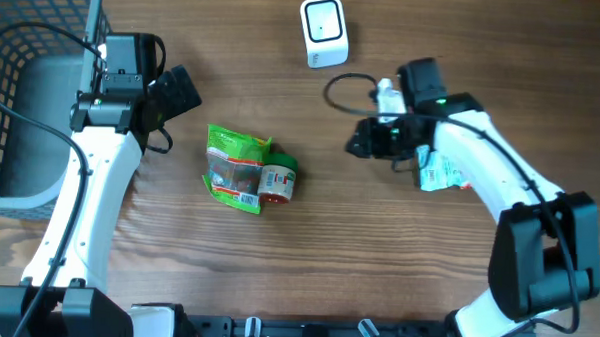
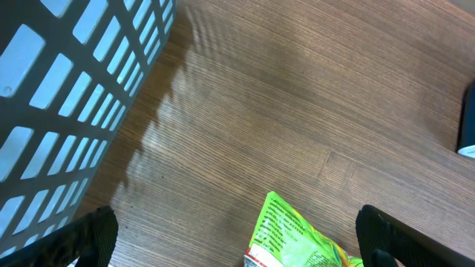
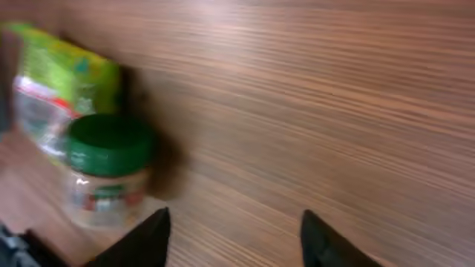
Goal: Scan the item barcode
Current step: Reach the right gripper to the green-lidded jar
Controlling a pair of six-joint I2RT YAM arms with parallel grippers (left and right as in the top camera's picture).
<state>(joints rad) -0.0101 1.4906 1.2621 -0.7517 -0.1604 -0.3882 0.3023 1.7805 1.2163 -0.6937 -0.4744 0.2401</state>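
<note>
A white barcode scanner (image 1: 323,31) stands at the back middle of the table. A green snack packet (image 1: 232,164) lies left of centre, with a small green-lidded jar (image 1: 278,180) on its side against it. My right gripper (image 1: 359,143) hovers right of the jar, open and empty. In the right wrist view its jaws (image 3: 234,239) stand apart over bare wood, with the jar (image 3: 110,167) and packet (image 3: 63,81) ahead to the left. My left gripper (image 1: 181,90) is wide open up-left of the packet. In its wrist view the packet's corner (image 2: 297,233) lies between its fingertips (image 2: 96,233).
A grey plastic basket (image 1: 23,89) fills the back left corner and shows close in the left wrist view (image 2: 67,96). A white labelled packet (image 1: 440,174) lies under my right forearm. A black cable loops beside the scanner (image 1: 335,90).
</note>
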